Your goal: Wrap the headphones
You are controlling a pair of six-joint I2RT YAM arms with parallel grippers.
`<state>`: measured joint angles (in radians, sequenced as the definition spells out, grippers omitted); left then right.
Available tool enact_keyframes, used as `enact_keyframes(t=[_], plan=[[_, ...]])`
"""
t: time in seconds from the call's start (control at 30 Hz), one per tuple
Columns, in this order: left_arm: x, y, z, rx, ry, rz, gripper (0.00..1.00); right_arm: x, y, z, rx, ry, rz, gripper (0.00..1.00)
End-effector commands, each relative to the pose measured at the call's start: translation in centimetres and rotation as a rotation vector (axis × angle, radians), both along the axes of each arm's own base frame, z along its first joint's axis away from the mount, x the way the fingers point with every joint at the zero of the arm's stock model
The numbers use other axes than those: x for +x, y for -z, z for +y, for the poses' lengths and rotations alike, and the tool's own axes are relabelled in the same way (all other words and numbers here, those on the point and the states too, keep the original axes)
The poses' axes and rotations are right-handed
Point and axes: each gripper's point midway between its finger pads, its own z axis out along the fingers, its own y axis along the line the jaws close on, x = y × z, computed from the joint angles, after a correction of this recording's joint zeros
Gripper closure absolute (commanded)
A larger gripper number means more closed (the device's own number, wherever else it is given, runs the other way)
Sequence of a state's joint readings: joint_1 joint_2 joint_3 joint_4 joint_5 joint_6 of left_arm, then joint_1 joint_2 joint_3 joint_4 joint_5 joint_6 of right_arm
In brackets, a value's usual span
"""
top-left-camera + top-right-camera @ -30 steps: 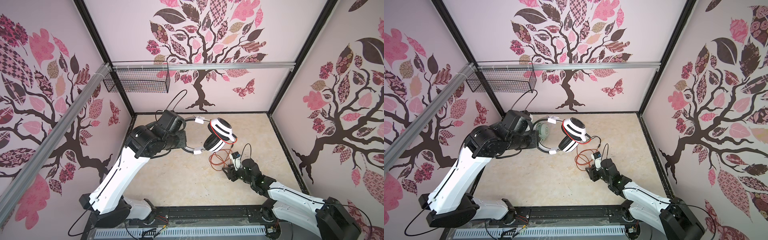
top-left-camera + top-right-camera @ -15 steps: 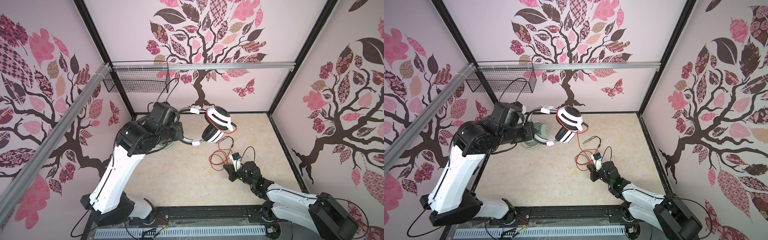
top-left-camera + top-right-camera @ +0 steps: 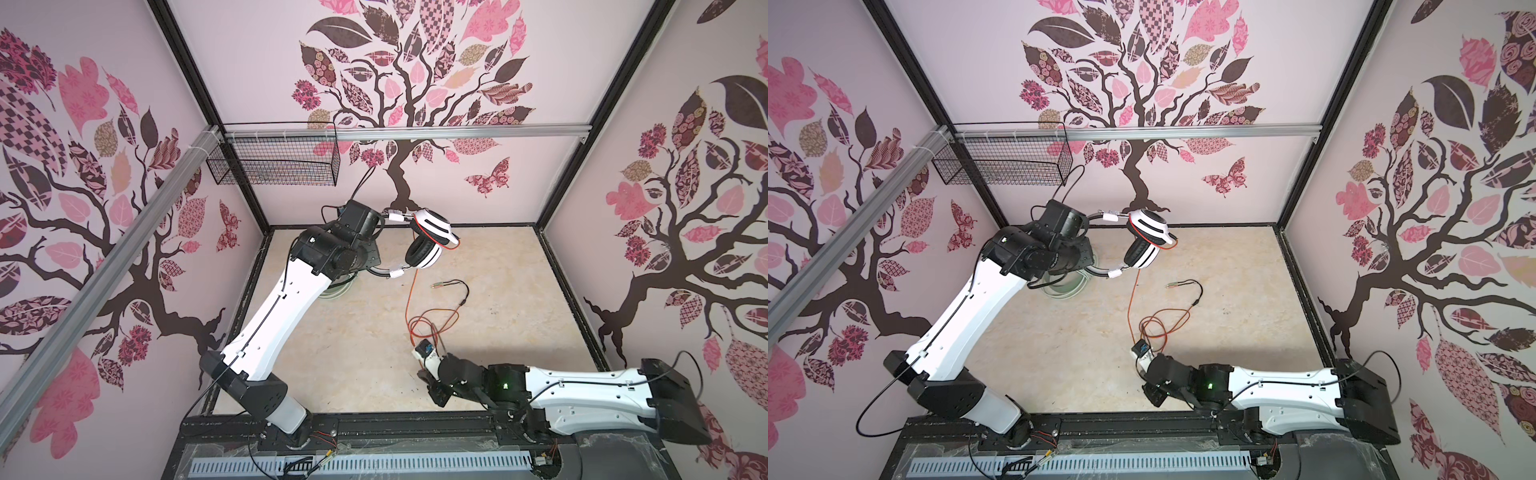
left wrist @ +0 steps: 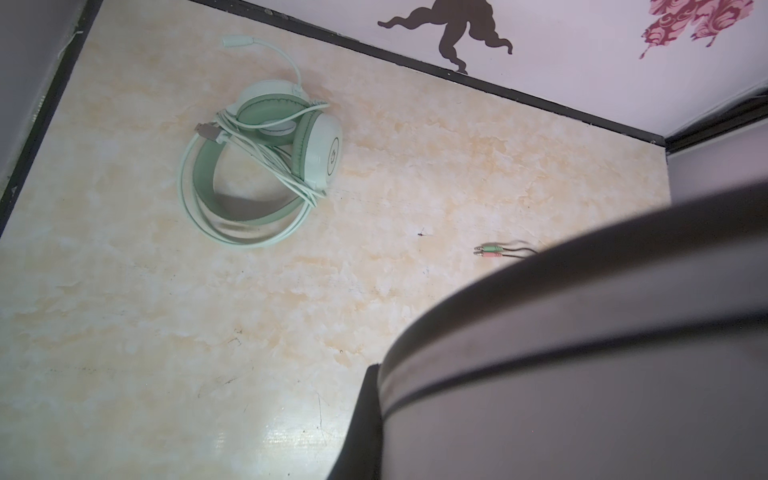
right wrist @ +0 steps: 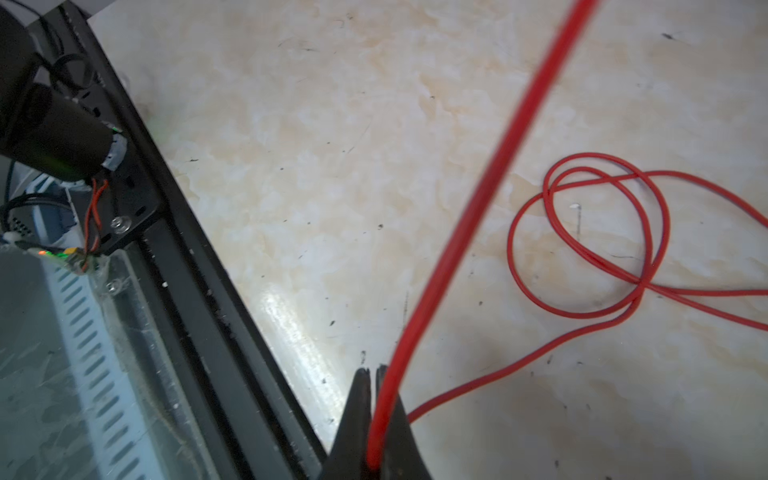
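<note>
Item 1, white headphones (image 3: 428, 241): an over-ear pair with glossy white shells, a thin red line across the upper cup and soft black pads. They are hanging clear of the desk (image 3: 353, 353) near the back wall, cups close together, with the dark band curving back into the left end effector (image 3: 372, 253). Its jaws are hiding behind the wrist in both top views. The left wrist view is showing only the broad grey-and-black band, blurred and close. The jaws are pressed together on that band, carrying the pair.

Item 2, orange-red cord (image 3: 409, 299): thin, smooth and round. It is dropping from the lower cup to the desk and lying there in a few loose overlapping loops (image 5: 582, 232). It is ending in a black split lead with green and pink plugs (image 4: 490, 251). The right end effector (image 5: 371, 374) is sitting low near the front edge, its dark fingers clamped on the cord, which is rising taut from between them.

Item 3, mint-green headphones (image 4: 257, 166): matte green pads and pale shells. They are lying flat on the desk beneath the left arm, with the pale cord (image 4: 266, 153) wound across the band and cups.

Item 4, desk: glossy cream marble pattern, lightly scuffed.

Item 5, wire basket (image 3: 274, 166): black mesh, hanging from the rail at the back left.

Item 6, walls (image 3: 399, 83): pale, carrying patterned tree decals.
</note>
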<state>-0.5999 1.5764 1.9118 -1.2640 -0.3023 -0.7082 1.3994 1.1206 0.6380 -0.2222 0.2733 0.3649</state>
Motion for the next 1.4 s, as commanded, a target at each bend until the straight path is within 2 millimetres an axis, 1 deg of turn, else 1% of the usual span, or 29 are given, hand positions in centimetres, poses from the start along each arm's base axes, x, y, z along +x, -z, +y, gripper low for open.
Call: enact_keyframes(t=[0.0,0.1,0.2,0.27,0.43,0.5,0.6,0.67,0.73,0.83,0.9,1.0,1.07,1.13,1.2,1.3,1.37], plan=[[1.7,0.2,1.1,0.032,-0.09,-0.072,1.0,-0.5,-2.4,-0.9,-0.158,0.045,-0.084,1.0],[1.1,2.5,4.0,0.2,-0.161,-0.041,1.0,-1.6,-6.1,-0.4,-0.198,0.025,-0.16,1.0],[0.0,4.8,5.9,0.324,-0.186,0.02,1.0,-1.8,-8.9,-0.4,-0.235,0.014,-0.192,1.0],[-0.8,6.3,6.8,0.385,-0.184,0.072,1.0,-1.3,-11.0,-0.7,-0.252,0.034,-0.222,1.0],[-3.2,8.4,8.4,0.46,-0.158,0.155,1.0,0.5,-15.6,-1.9,-0.263,0.098,-0.345,1.0],[-3.9,9.0,8.7,0.472,-0.14,0.163,1.0,1.1,-17.4,-2.2,-0.246,0.11,-0.392,1.0],[-5.1,9.8,8.9,0.483,-0.1,0.187,1.0,2.3,-20.3,-3.1,-0.245,0.159,-0.481,1.0],[-6.1,10.1,8.2,0.482,-0.037,0.198,1.0,3.5,-22.1,-3.7,-0.244,0.195,-0.535,1.0],[-6.8,10.1,7.0,0.492,0.035,0.173,1.0,5.2,-23.1,-4.0,-0.234,0.218,-0.556,1.0],[-8.5,10.2,4.5,0.478,0.172,0.172,1.0,7.9,-23.6,-4.3,-0.205,0.237,-0.574,1.0],[-9.8,10.4,3.2,0.436,0.259,0.197,1.0,9.6,-23.4,-4.5,-0.215,0.251,-0.596,1.0],[-11.8,10.6,1.2,0.304,0.397,0.22,1.0,11.8,-22.2,-4.5,-0.255,0.261,-0.626,1.0],[-13.0,10.1,-0.1,0.2,0.485,0.189,1.0,13.7,-20.9,-5.2,-0.271,0.292,-0.606,1.0],[-13.8,9.2,-0.3,0.144,0.515,0.16,1.0,14.9,-20.0,-6.1,-0.3,0.325,-0.604,1.0],[-14.6,8.3,-0.2,0.111,0.535,0.149,1.0,15.7,-19.2,-6.5,-0.302,0.336,-0.59,1.0],[-15.8,7.0,-0.8,0.033,0.577,0.145,1.0,16.5,-18.3,-6.2,-0.232,0.32,-0.541,1.0],[-16.3,5.7,-1.0,-0.018,0.578,0.132,1.0,16.9,-17.6,-5.8,-0.144,0.287,-0.496,0.99]])
